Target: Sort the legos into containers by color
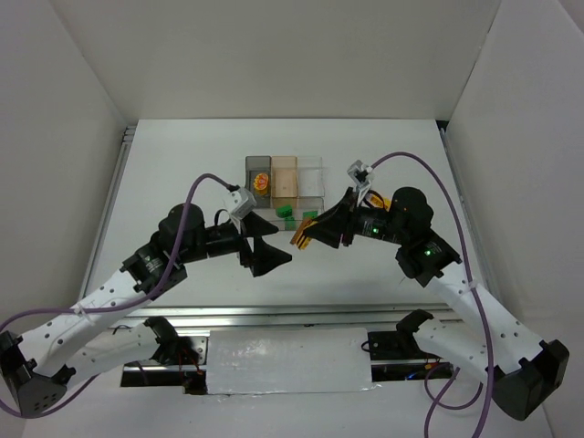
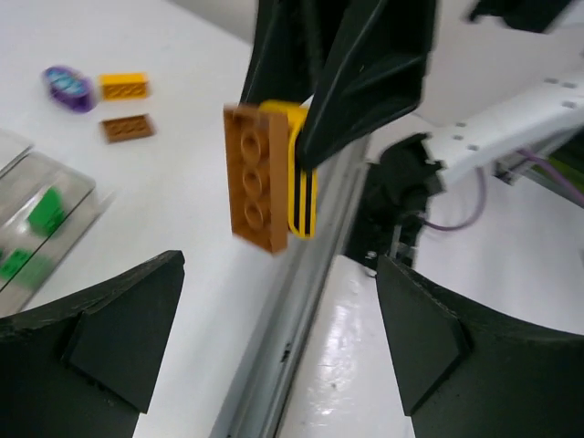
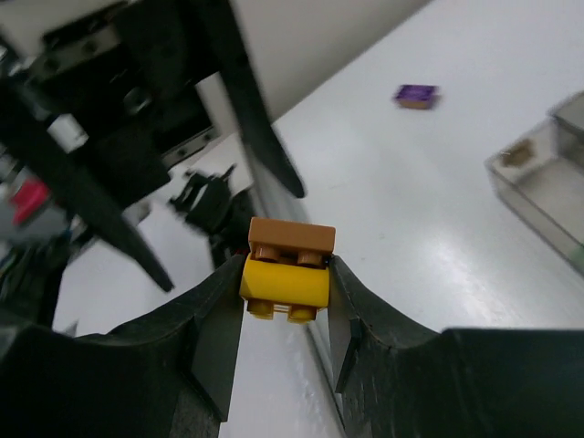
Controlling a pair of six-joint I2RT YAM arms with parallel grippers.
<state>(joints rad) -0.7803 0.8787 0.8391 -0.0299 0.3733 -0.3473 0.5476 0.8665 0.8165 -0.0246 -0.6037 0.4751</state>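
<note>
My right gripper (image 3: 285, 306) is shut on a yellow brick (image 3: 283, 279) that has an orange-brown brick (image 3: 292, 239) stuck to it. The pair hangs above the table in front of the tray (image 1: 285, 157). From the left wrist, the orange-brown brick (image 2: 258, 178) faces me with the yellow one (image 2: 299, 173) behind it. My left gripper (image 2: 274, 347) is open and empty, just short of that stack (image 1: 299, 235). Green legos (image 1: 285, 212) lie in the tray's long compartment. Purple (image 2: 68, 88), yellow (image 2: 123, 86) and orange-brown (image 2: 127, 128) legos lie loose on the table.
A metal rail (image 1: 274, 315) runs along the table's near edge, below both grippers. White walls close in the table at the left, right and back. The grey compartment holds a yellow-orange piece (image 1: 262, 181). Cables loop over both arms.
</note>
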